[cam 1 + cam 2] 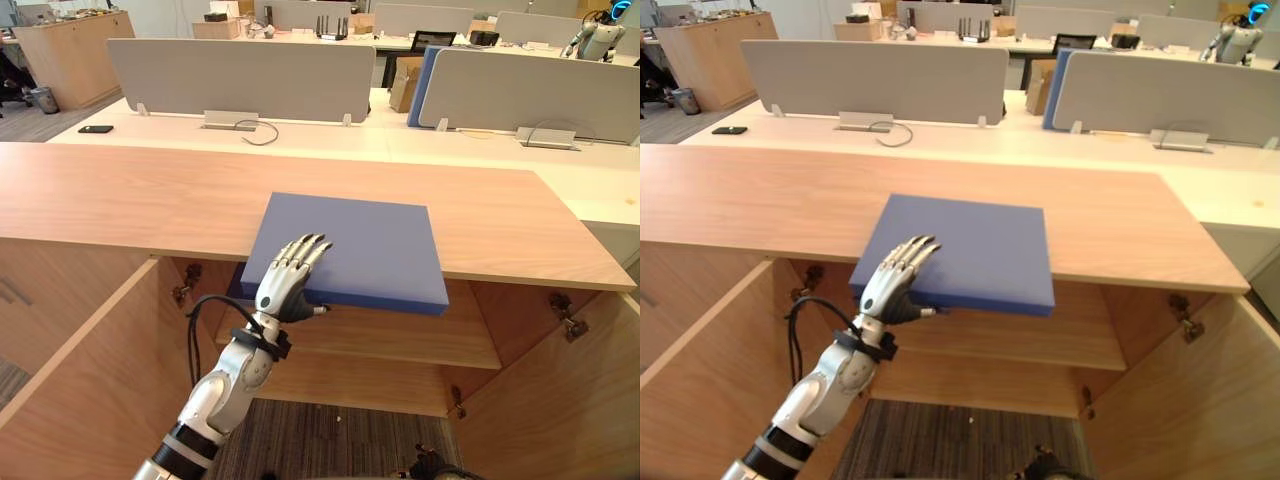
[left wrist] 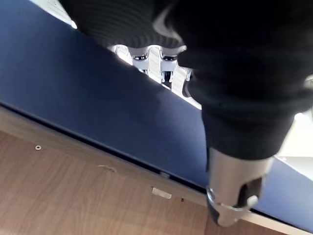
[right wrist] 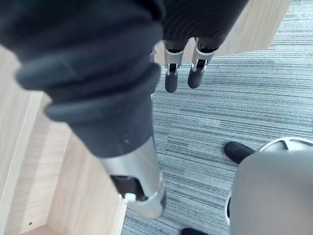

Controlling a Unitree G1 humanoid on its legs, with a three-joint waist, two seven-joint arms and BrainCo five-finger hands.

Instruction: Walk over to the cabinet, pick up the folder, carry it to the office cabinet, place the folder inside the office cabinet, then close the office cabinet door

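**A:** Centre of the frame, there's the blue folder (image 1: 350, 245), lying flat on the wooden cabinet (image 1: 130, 200) top, its near edge hanging out past the front lip.

**B:** And the left hand (image 1: 283, 283) is right on it, coming up from the lower left! The fingers (image 1: 305, 250) lie straight across the folder's near left corner, tips pointing toward the upper right.

**A:** What about the thumb (image 1: 318, 310)?

**B:** It's down below, stretched along the folder's front edge. The left wrist view shows the same thing: fingers over the top, thumb on the underside. From here I can't quite say whether that thumb is pressing or just lying against it. Nothing is curled round the folder, which sits level on the wood.

**A:** Under the top, the cabinet's wide open. There's a left door (image 1: 70, 380) swung out at lower left and a right door (image 1: 585, 400) at lower right, with a hinge (image 1: 565, 315) showing beside it.

**B:** There's a shelf (image 1: 400, 345) inside too, with something dark blue at its left, just beneath the overhanging folder.

**A:** And the right hand (image 3: 142, 171)?

**B:** It's in its own wrist view, hanging loose over the grey carpet (image 3: 244, 98) beside a wooden panel, fingers relaxed and holding nothing.

**A:** Up top, behind the cabinet, a long pale table (image 1: 330, 140) carries grey dividers (image 1: 240, 75), and a black phone (image 1: 96, 129) lies at the upper left.
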